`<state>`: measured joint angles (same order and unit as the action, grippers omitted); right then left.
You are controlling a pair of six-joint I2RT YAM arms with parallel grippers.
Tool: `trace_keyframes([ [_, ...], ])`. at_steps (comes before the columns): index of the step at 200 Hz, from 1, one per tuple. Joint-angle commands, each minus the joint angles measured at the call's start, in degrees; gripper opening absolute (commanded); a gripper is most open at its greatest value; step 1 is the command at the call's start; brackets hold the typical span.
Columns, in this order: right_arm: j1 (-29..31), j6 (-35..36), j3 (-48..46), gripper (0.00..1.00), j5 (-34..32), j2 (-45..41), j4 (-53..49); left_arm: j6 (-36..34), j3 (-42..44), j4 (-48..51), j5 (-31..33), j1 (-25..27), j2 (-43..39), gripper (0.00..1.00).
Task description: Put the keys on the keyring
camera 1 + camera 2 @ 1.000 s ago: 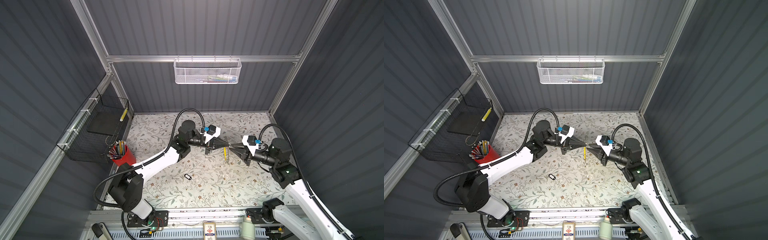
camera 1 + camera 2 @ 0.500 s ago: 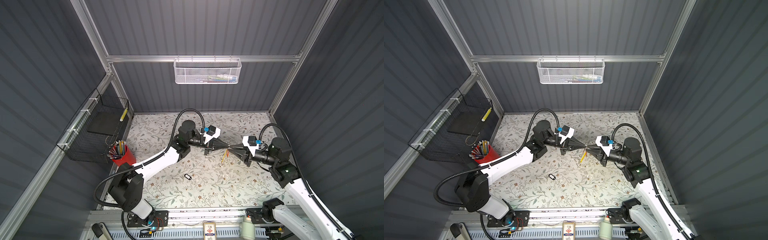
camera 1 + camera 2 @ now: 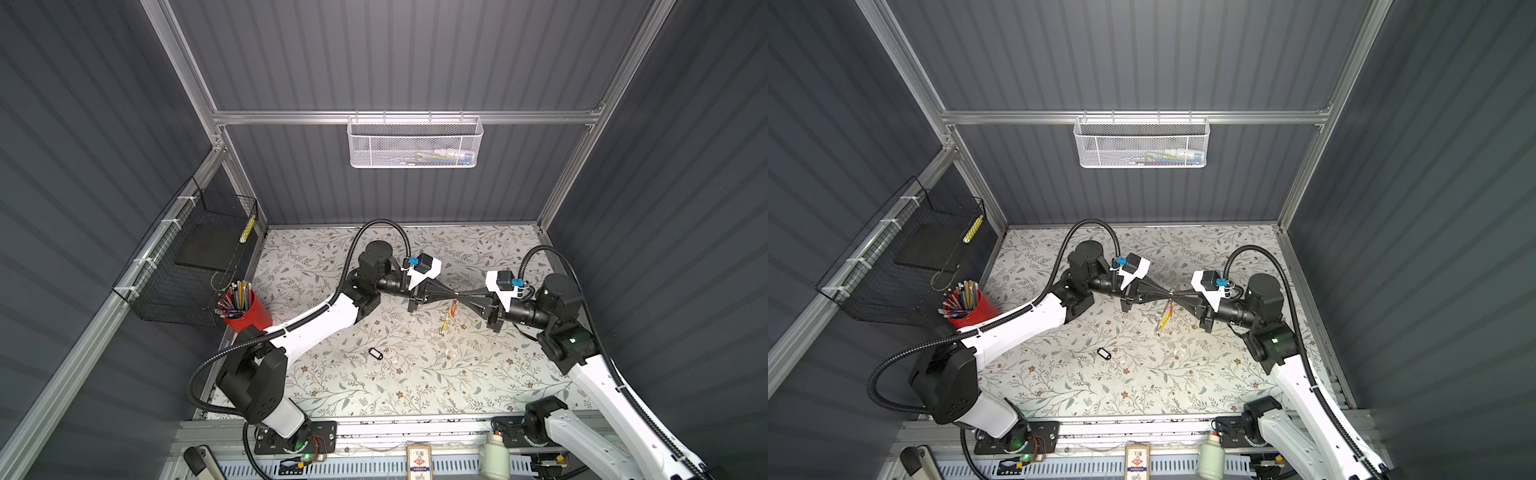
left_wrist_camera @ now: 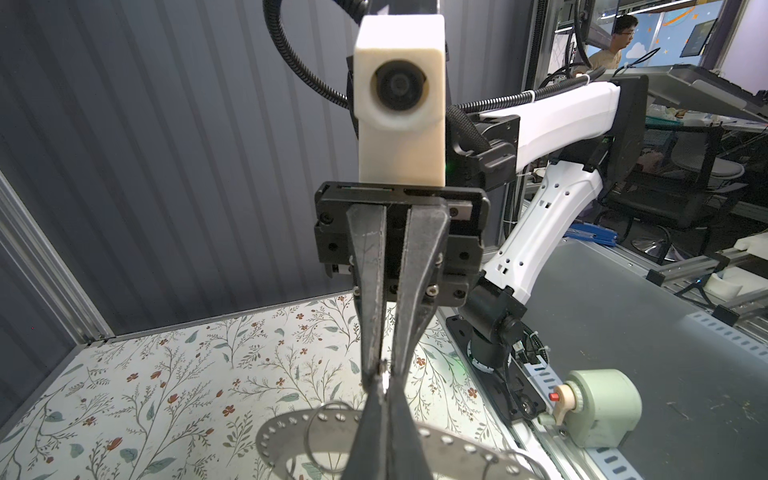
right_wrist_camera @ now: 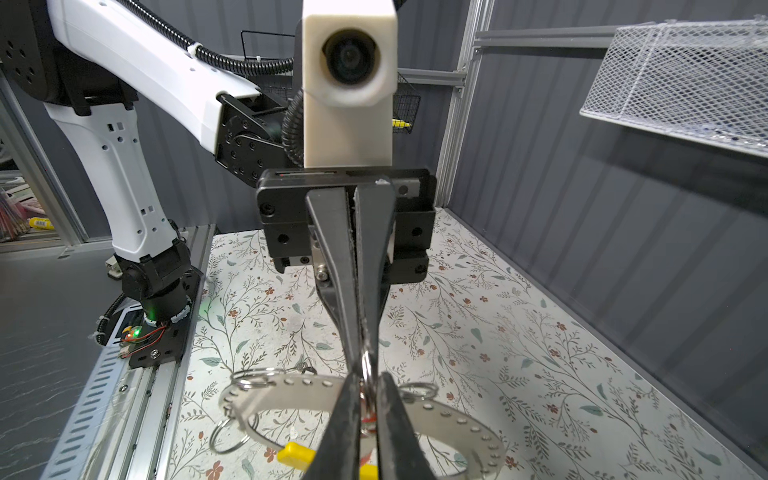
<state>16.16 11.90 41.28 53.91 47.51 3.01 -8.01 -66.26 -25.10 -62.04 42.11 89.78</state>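
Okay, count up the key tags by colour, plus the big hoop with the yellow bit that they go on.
Black-framed tag: 1
Orange-red tag: 1
Keyring: 1
Total: 3

Keyring (image 5: 457, 417): flat perforated metal band, satin grey, carrying a glossy yellow plastic segment (image 5: 296, 454) and bright wire split rings (image 5: 245, 381). Table cover (image 5: 540, 374): matt floral print.

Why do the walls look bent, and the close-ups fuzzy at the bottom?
In both top views the wide lens splays the frame posts outward; in the right wrist view the keyring, near the lens, is soft; the left wrist view blurs it too.
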Motion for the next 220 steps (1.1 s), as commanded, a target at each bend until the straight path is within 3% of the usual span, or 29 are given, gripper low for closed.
trace_keyframes([
  [1,-0.26,-0.61,1.54,0.14,1.61,0.13,-0.33,-1.14,-1.34,0.04,-1.59,-0.27,-0.22,0.0],
  [28,-0.3,-0.06,1.61,0.18,1.46,0.39,-1.56,-1.13,-1.59,-0.34,-1.82,-0.29,-0.3,0.0],
  [85,-0.27,0.72,1.7,0.0,1.46,0.14,-1.87,-1.17,-1.87,-0.13,-2.1,-0.34,-0.22,0.0],
  [101,-0.28,0.93,1.79,0.0,1.46,-0.04,-1.87,-2.32,-2.28,1.62,-1.96,-0.32,0.03,0.0],
  [111,-0.26,0.84,1.94,0.0,1.46,-0.12,-1.7,-4.75,-3.0,4.73,-1.21,-0.24,0.05,0.0],
  [125,-0.28,1.21,2.37,0.0,0.98,-0.06,-2.62,-8.74,-4.03,9.87,0.75,-0.24,-0.25,0.26],
  [143,-0.26,3.72,4.51,0.0,-0.43,0.5,-8.55,-15.17,-5.76,16.91,5.36,-0.1,-1.66,0.4],
  [175,-0.28,7.49,8.68,0.0,-3.41,2.21,-19.36,-29.14,-12.8,35.77,13.64,0.24,-2.81,0.38],
  [220,0.09,8.8,13.29,0.0,-5.51,4.99,-25.71,-34.44,-18.81,46.34,17.4,1.46,-2.04,0.37],
])
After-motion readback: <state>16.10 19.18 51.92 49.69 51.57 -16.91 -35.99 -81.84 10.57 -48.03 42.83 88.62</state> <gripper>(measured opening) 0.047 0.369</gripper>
